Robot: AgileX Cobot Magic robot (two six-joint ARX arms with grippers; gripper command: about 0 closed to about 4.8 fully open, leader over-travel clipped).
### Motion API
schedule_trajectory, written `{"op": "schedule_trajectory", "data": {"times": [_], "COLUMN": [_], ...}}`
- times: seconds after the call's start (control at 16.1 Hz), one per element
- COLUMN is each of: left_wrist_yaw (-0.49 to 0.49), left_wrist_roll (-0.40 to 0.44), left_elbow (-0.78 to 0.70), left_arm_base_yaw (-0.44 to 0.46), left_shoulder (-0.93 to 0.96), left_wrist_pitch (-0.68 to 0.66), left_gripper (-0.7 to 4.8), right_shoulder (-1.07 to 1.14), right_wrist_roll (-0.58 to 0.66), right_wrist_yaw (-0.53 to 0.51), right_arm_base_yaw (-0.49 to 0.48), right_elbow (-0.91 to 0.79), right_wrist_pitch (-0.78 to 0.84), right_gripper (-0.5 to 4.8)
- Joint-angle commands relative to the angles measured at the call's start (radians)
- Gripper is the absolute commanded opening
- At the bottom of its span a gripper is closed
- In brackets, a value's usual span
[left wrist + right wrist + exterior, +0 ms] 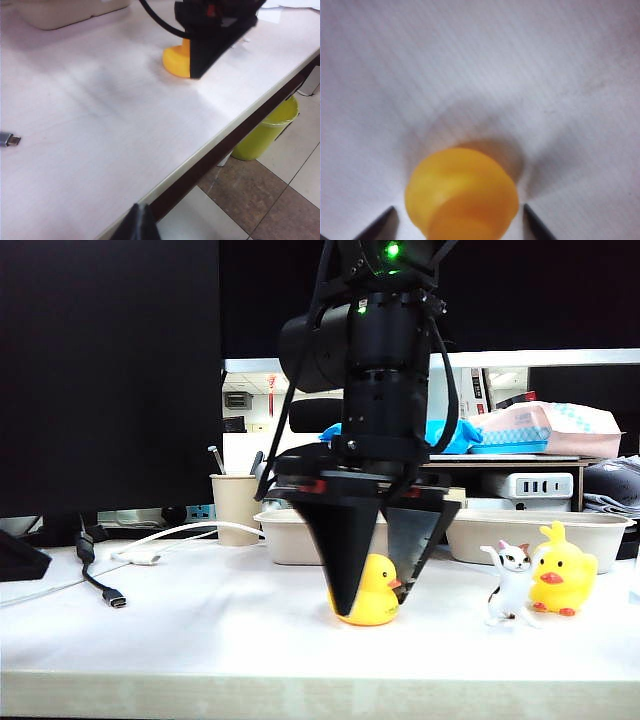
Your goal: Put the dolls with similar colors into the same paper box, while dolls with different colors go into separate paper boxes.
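A yellow duck doll (375, 590) stands on the white table near the front edge, between the two black fingers of my right gripper (374, 606). In the right wrist view the duck (462, 192) fills the space between the fingertips (382, 223), with a thin gap on each side, so the right gripper (459, 222) is open around it. A second duck (562, 575) and a calico-patched white cat (510, 585) stand at the right. Two beige paper boxes (290, 535) (590, 530) lie behind. My left gripper (140, 222) hangs shut over the table's front edge, far from the duck (176, 61).
A paper cup with pens (235, 505) stands left of the boxes. A white cable and a black USB lead (113, 597) lie on the left of the table. A yellow-green bin (267, 130) sits on the floor beyond the table edge.
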Motion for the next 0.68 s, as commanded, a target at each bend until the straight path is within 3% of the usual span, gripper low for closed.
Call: {"op": "schedule_trajectory", "data": {"times": [0.06, 0.19, 0.68], "left_wrist_yaw": [0.002, 0.002, 0.002], "left_wrist_roll": [0.001, 0.001, 0.001], "left_elbow": [0.001, 0.001, 0.001], "left_arm_base_yaw": [0.001, 0.001, 0.001], "left_shoulder": [0.001, 0.002, 0.001], "left_wrist_pitch": [0.013, 0.013, 0.013], "left_gripper": [-0.05, -0.05, -0.05], "right_shoulder": [-0.004, -0.004, -0.004], "right_wrist_roll": [-0.001, -0.001, -0.002], "right_wrist_yaw": [-0.001, -0.001, -0.001], "right_arm_base_yaw": [0.002, 0.002, 0.001], "right_elbow": [0.005, 0.005, 0.005], "right_wrist_pitch": [0.000, 0.003, 0.014], "right_gripper": [2.91, 1.97, 1.61]}}
